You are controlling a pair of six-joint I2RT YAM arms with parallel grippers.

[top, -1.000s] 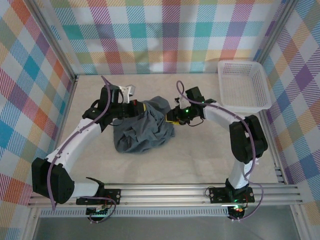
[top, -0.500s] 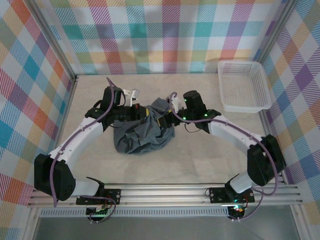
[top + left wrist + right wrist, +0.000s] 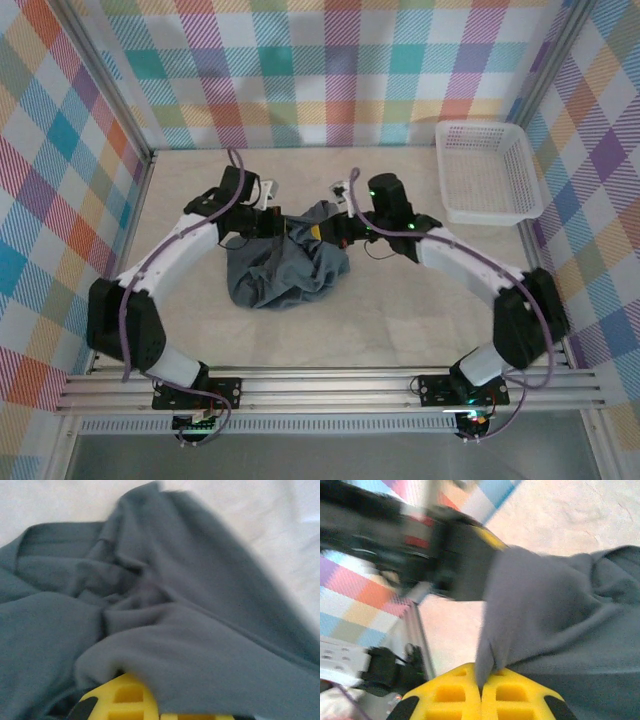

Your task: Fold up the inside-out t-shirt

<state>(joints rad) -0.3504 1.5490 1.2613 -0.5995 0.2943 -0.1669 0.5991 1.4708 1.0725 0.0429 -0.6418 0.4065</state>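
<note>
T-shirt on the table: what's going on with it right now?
Both arms are working the t-shirt, which lies in a crumpled heap mid-table, not yet folded. The right gripper is shut on a fold of cloth at the heap's far edge. The left gripper is shut too, close beside it on the same edge, with cloth draped over its finger, so it looks like it has a pinch as well. The basket sits apart at the far right.
</note>
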